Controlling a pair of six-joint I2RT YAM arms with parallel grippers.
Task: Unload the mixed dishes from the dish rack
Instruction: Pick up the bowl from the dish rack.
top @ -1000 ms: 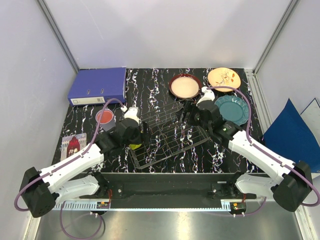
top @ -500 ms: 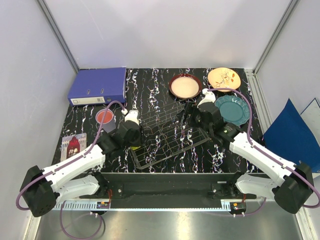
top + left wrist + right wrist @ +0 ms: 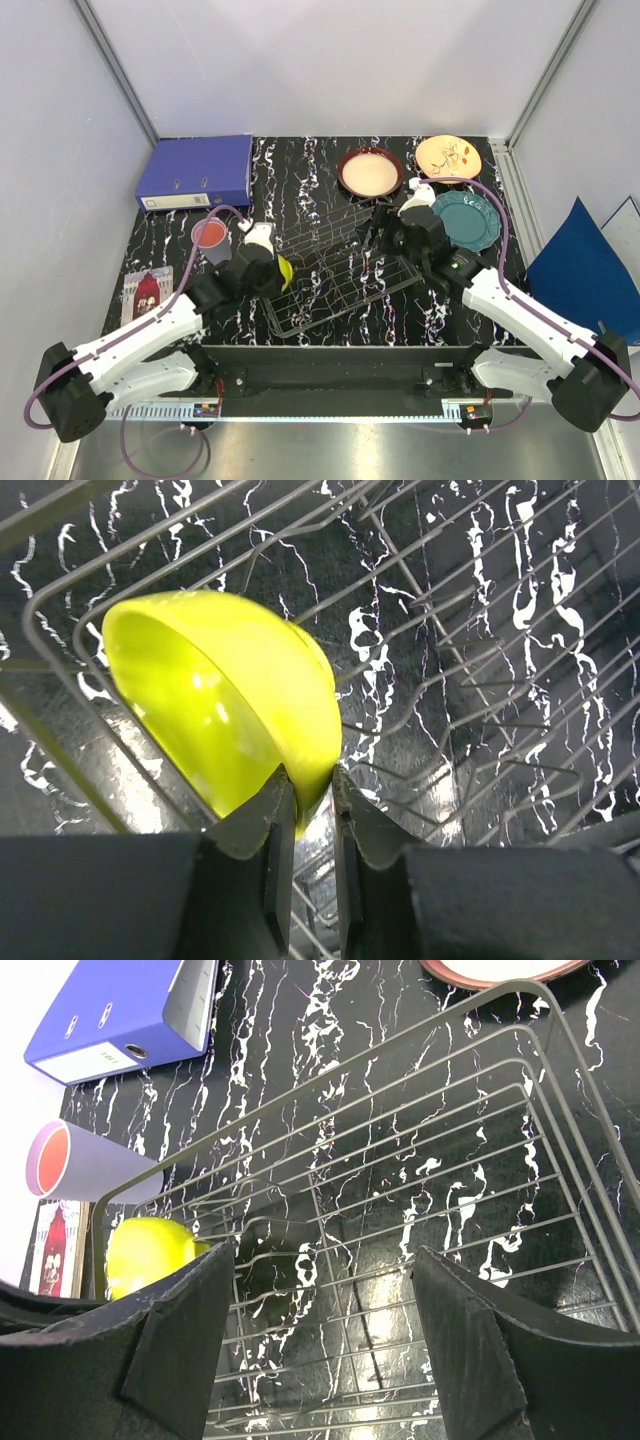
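Observation:
The small yellow-green bowl (image 3: 220, 700) stands tilted on edge at the left end of the wire dish rack (image 3: 340, 280). My left gripper (image 3: 308, 780) is shut on its rim, one finger inside and one outside. From above, the bowl (image 3: 283, 272) peeks out beside the left gripper (image 3: 272, 272). My right gripper (image 3: 322, 1255) hangs open over the rack's right part (image 3: 400, 1140) with nothing between its fingers. Outside the rack sit the teal plate (image 3: 466, 220), the cream bowl with a dark red outside (image 3: 370, 172) and the lavender cup (image 3: 211, 238) with a salmon-pink inside.
A blue ring binder (image 3: 196, 170) lies at the back left. A pale orange plate (image 3: 448, 156) sits at the back right. A small picture card (image 3: 146, 293) lies near the left edge. White walls close in the table on three sides.
My left gripper has closed from wide open onto the yellow-green bowl's rim, and the bowl now shows more beside it. The right gripper has stayed open, almost still.

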